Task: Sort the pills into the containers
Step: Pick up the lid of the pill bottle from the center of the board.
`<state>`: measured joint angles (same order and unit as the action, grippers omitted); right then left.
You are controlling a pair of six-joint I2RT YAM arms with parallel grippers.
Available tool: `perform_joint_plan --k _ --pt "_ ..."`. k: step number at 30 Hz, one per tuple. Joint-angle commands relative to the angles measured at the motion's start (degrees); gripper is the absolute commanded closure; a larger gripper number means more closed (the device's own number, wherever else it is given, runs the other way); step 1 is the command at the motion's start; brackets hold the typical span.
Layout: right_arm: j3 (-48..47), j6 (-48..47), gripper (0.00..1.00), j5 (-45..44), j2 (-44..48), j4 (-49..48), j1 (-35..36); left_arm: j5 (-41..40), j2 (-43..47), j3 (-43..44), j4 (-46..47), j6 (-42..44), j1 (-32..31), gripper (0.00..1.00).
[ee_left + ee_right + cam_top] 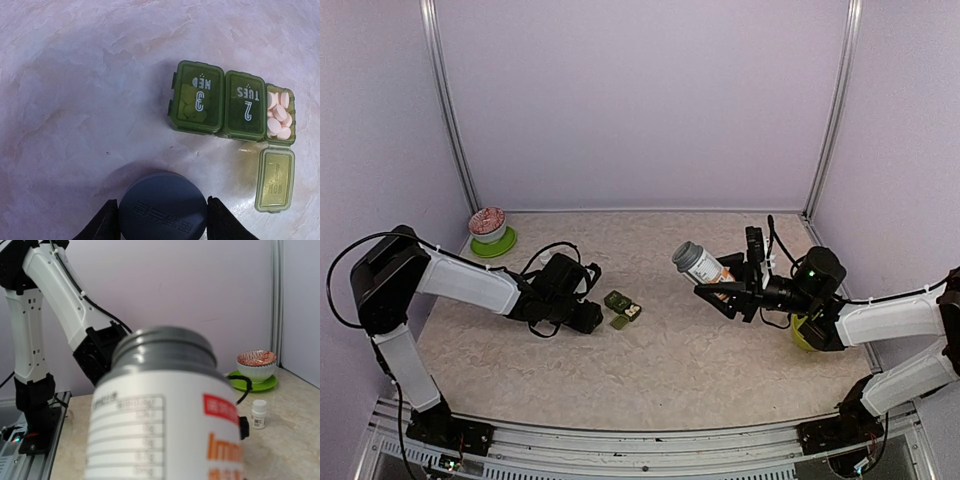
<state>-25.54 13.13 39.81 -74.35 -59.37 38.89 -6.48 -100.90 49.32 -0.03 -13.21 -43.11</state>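
The containers [222, 102] are a dark green strip of three compartments on the table, also seen in the top view [622, 306]. The lids marked 3 WED and 2 TUES are shut. The third compartment [279, 115] is open, its lid [274, 179] folded back, and holds several pink pills [277, 120]. Greenish pills show through the WED lid. My left gripper [163, 210] is shut on a dark blue round cap [163, 202], low over the table just left of the strip [582, 314]. My right gripper [728, 285] holds an uncapped white pill bottle [700, 265] above the table, its grey neck [162, 347] pointing left.
A red-patterned bowl [488, 224] on a green saucer [496, 245] stands at the back left. A small white bottle [258, 413] stands near it. A lime-green object [802, 335] lies under my right arm. Purple walls enclose the table.
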Motion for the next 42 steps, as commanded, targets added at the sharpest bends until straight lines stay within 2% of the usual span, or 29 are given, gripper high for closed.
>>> perform_joint_plan --k 1,4,9,12,28,35,42 --pt "0.05 0.05 0.70 0.27 -0.27 -0.80 -0.13 0.48 -1.78 1.61 -0.76 0.73 0.22 0.50" --pt "-0.07 0.05 0.70 0.33 -0.36 -0.81 -0.13 0.46 -1.36 1.43 -0.39 0.73 0.22 0.50" --pt "-0.11 0.14 0.70 0.44 -0.39 -0.92 -0.13 -0.06 -1.93 2.53 -1.57 1.15 0.22 0.36" --pt "-0.12 0.22 0.70 0.50 -0.44 -0.85 -0.13 -0.34 -2.27 2.75 -1.65 1.28 0.16 0.35" --pt "-0.29 0.27 0.69 0.79 -0.88 -0.74 -0.13 -0.64 -4.19 4.01 -2.15 2.02 -0.03 0.40" --pt "-0.39 0.50 0.69 1.05 -1.43 -1.00 -0.13 -2.18 -4.07 4.07 -3.13 2.22 -0.68 0.51" --pt "-0.53 0.32 0.69 0.88 -1.91 -0.93 -0.13 -3.38 -2.15 3.93 -4.01 2.31 -1.62 0.57"
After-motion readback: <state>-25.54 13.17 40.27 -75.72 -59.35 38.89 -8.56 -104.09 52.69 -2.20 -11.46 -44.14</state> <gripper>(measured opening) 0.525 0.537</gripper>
